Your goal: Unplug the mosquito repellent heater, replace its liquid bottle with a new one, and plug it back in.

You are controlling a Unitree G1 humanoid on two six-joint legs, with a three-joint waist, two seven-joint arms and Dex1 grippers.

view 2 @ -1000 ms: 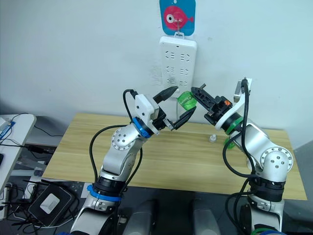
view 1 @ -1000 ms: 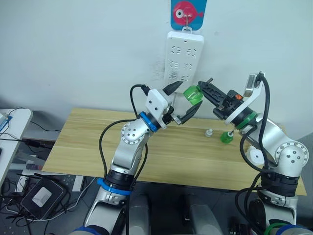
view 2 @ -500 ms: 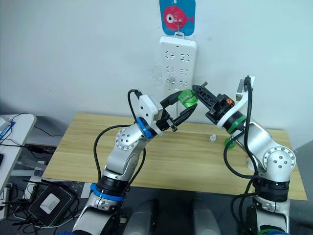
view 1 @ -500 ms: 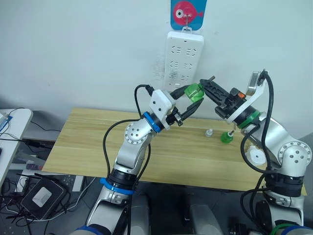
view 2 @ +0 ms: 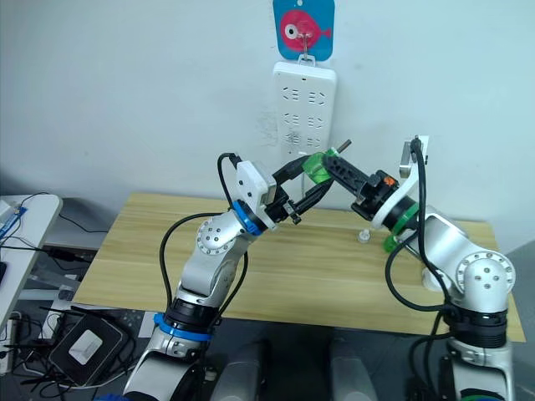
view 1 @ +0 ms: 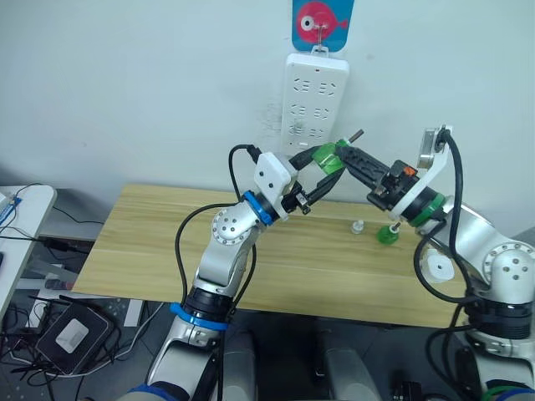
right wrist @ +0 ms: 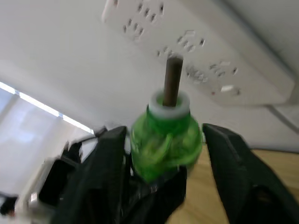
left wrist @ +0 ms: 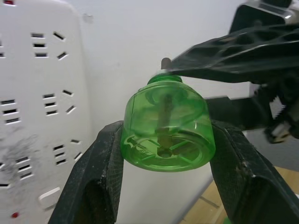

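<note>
A wooden table (view 1: 167,251) is set below the white power strip (view 1: 311,100) hung on the wall. Just below the strip, a green bottle (left wrist: 164,128) is clamped between the left gripper (left wrist: 166,186) fingers. The right gripper (view 1: 347,153) is spread around its wick end, partly masking it. Two small items (view 1: 374,231) on the table are a whitish piece and another green bottle.

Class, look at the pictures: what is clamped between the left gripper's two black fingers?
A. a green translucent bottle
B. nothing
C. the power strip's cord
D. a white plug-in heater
A: in the left wrist view the left gripper has one finger on each side of the green bottle.
</note>
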